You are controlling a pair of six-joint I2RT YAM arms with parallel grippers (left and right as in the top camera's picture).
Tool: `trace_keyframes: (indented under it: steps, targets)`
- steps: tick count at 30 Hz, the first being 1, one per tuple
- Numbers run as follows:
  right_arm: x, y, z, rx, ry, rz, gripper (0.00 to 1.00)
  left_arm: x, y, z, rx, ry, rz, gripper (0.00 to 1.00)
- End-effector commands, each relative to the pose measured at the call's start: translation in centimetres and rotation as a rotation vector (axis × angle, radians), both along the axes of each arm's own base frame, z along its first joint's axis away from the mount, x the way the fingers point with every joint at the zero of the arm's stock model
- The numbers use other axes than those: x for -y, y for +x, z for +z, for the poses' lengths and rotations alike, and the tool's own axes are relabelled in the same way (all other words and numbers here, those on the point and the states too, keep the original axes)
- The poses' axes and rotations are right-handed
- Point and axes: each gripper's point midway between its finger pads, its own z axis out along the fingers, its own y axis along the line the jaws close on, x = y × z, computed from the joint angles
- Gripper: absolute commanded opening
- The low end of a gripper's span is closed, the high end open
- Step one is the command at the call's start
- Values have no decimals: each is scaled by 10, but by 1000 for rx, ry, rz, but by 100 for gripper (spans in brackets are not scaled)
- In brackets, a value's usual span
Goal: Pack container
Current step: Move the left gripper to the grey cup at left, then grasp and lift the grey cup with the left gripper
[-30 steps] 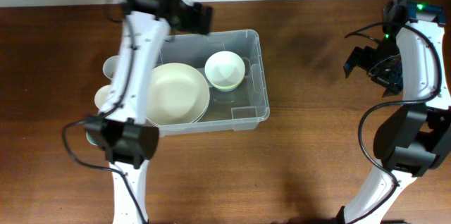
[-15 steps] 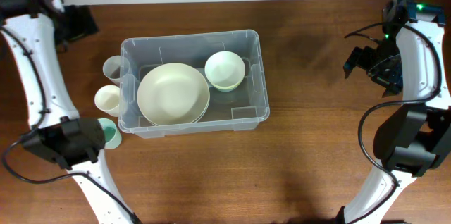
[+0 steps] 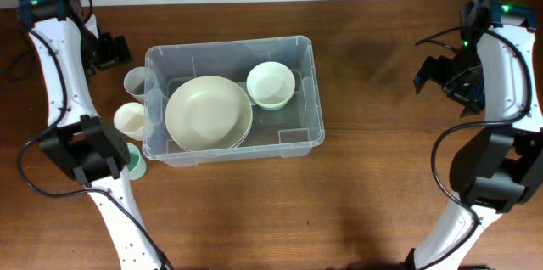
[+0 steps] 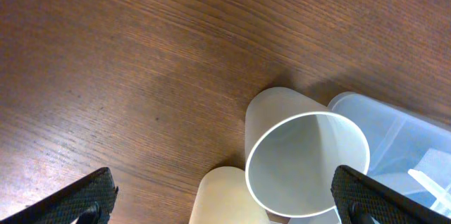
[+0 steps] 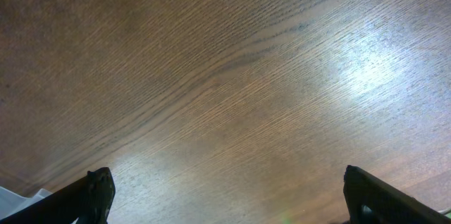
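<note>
Bowls are sitting inside the container (image 3: 229, 46), a clear rectangular bin that is resting on the brown wooden table (image 3: 373, 177), left of centre. The large cream bowl (image 3: 209, 113) is filling the left part of its floor, and the small bowl (image 3: 271, 84) is standing upright in the far right part, close beside the big one; whether their rims are touching is not clear from above. Three cups are standing on the table along the container's left wall, outside it. The translucent cup (image 3: 136, 81) is standing farthest back, the cream cup (image 3: 130, 120) is sitting just nearer than it, and the green cup (image 3: 134, 160) is partly showing by the near left corner, half hidden under the arm. The left hand (image 3: 110, 51) is hovering over the table to the far left of the container, just beyond the translucent cup, with its jaws spread wide and nothing between them. In the left wrist view its right dark fingertip is overlapping the open mouth of the translucent cup below, with the cream cup's side touching it and a rounded container corner showing at the right. The right hand (image 3: 437, 73) is hanging well apart from everything, over bare wood at the far right, also gaping wide and empty, and the right wrist view is showing only wood grain between its fingertips (image 5: 95, 190).
</note>
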Motion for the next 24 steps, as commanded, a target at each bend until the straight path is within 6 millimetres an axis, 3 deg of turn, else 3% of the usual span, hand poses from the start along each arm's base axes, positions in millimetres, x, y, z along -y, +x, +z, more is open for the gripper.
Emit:
trace_keyframes:
  steps: [1, 18, 24]
  targets:
    - [0, -1, 2, 4, 0, -4, 99, 3, 2, -7, -4, -18, -54, 99]
    - [0, -1, 2, 4, 1, -4, 99, 4, -1, -51, -96, -45, -77, 99]
    - [1, -1, 2, 4, 0, -4, 99, 4, -1, -56, -103, -48, -77, 99]
